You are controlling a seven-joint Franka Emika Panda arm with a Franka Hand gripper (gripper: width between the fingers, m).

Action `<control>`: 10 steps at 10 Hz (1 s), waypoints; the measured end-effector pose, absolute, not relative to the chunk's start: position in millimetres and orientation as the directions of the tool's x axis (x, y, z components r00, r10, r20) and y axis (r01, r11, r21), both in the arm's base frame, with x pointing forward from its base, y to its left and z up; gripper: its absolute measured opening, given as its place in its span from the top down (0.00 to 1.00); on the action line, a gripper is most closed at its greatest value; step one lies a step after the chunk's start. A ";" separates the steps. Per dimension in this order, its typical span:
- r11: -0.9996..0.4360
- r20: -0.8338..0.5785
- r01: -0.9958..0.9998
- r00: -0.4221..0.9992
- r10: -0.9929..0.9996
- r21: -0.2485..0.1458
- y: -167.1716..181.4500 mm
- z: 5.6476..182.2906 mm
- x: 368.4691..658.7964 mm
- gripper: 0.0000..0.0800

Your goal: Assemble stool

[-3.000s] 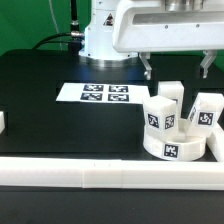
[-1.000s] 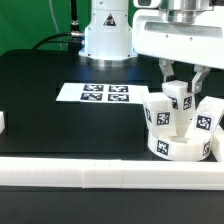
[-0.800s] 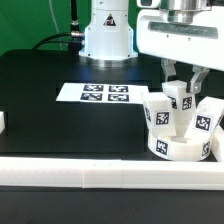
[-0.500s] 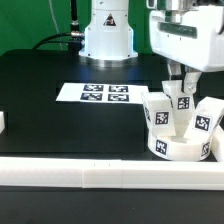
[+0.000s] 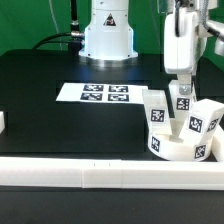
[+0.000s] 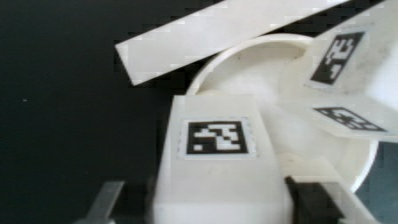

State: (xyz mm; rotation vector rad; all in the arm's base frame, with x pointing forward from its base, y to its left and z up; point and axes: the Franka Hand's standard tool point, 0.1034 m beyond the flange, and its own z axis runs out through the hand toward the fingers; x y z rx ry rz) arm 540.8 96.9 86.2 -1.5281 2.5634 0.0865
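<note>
Since a second ago the hand has turned edge-on, clamped on one leg. Three legs stand on one seat.

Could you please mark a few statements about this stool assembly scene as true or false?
1. The gripper is shut on a white rectangular plastic leg block. True.
2. The round white plastic seat disc lies at the exterior view's left. False: it lies at the exterior view's right, by the long white border rail.
3. The flat white marker board lies on the black table, apart from the seat disc. True.
4. Only one leg block stands on the seat disc. False: three do, including a tilted one.
5. The leg blocks carry plain faces without tags. False: each shows a black-and-white square tag.
</note>
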 end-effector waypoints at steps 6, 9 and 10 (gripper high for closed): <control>0.409 -0.197 -0.911 -0.391 -0.899 -0.061 102.9 107.1 544.5 0.21; 0.263 -0.175 -0.961 -0.246 -0.953 -0.081 103.9 104.0 543.3 0.19; 0.108 -0.145 -0.991 -0.095 -0.985 -0.081 109.7 104.4 541.8 0.19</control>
